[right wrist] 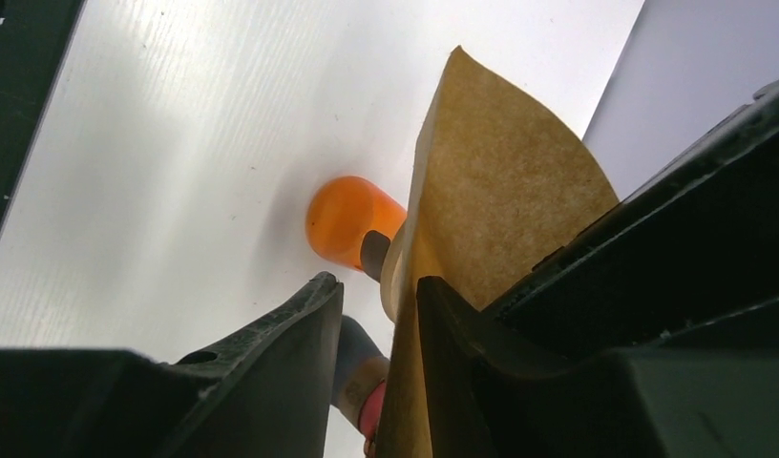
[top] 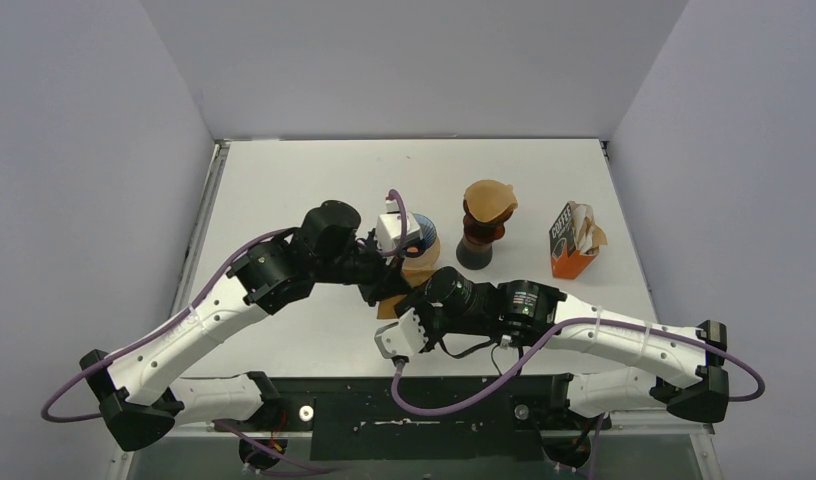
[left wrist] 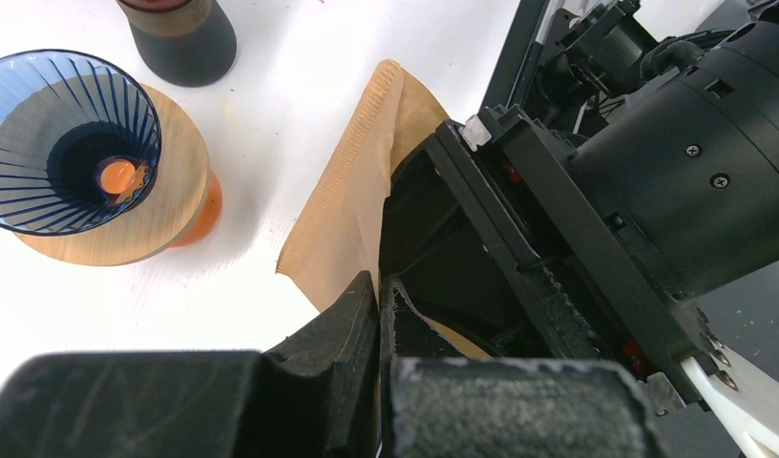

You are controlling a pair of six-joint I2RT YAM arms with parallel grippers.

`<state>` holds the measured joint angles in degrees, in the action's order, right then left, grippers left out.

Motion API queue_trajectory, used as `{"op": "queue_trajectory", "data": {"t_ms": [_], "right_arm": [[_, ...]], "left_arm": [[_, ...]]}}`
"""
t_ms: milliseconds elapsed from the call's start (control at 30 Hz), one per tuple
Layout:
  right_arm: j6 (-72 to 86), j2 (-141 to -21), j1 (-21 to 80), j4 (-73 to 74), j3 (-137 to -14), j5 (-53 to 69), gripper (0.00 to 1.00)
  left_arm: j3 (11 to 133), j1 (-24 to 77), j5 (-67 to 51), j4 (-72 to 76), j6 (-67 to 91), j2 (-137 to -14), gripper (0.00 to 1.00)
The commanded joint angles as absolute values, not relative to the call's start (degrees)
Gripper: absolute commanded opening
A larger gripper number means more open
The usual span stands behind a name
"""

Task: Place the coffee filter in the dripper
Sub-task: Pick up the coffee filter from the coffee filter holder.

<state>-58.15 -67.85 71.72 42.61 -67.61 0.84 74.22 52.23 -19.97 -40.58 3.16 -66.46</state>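
The brown paper coffee filter (left wrist: 352, 200) hangs well above the white table, pinched at its lower edge by my left gripper (left wrist: 381, 301), which is shut on it. In the top view the filter (top: 388, 308) shows between the two grippers. My right gripper (right wrist: 378, 286) is open. The filter (right wrist: 505, 181) rests against its right finger, with a gap to the left finger. The dripper (left wrist: 69, 143), a ribbed blue cone in a wooden collar on an orange cup, stands to the left of the filter; from above the dripper (top: 420, 243) is just behind both grippers.
A second cone holding a brown filter sits on a dark stand (top: 484, 228) right of the dripper. An orange box of filters (top: 572, 240) stands farther right. The right arm's black wrist (left wrist: 672, 162) crowds the filter's right side.
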Motion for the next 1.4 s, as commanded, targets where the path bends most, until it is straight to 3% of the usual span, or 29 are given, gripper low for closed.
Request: {"op": "queue_trajectory", "data": {"t_ms": [0, 467, 1033, 1367], "right_arm": [[-59.49, -66.25, 72.16, 38.01, -67.69, -2.34, 0.32], [-58.92, -67.63, 72.16, 40.89, -69.86, -2.30, 0.00], [-52.87, -70.10, 72.16, 50.57, -77.61, 5.91, 0.00], [-52.23, -70.66, 72.16, 52.65, -78.28, 6.98, 0.00]], "left_arm": [[77.71, 52.73, -21.63, -41.95, 2.11, -66.13, 0.00], [79.44, 53.21, -17.28, -45.37, 0.88, -67.15, 0.00], [84.20, 57.77, -2.45, -50.00, 0.31, -71.09, 0.00], [85.08, 59.44, -1.70, -51.01, -1.22, -71.71, 0.00]]}}
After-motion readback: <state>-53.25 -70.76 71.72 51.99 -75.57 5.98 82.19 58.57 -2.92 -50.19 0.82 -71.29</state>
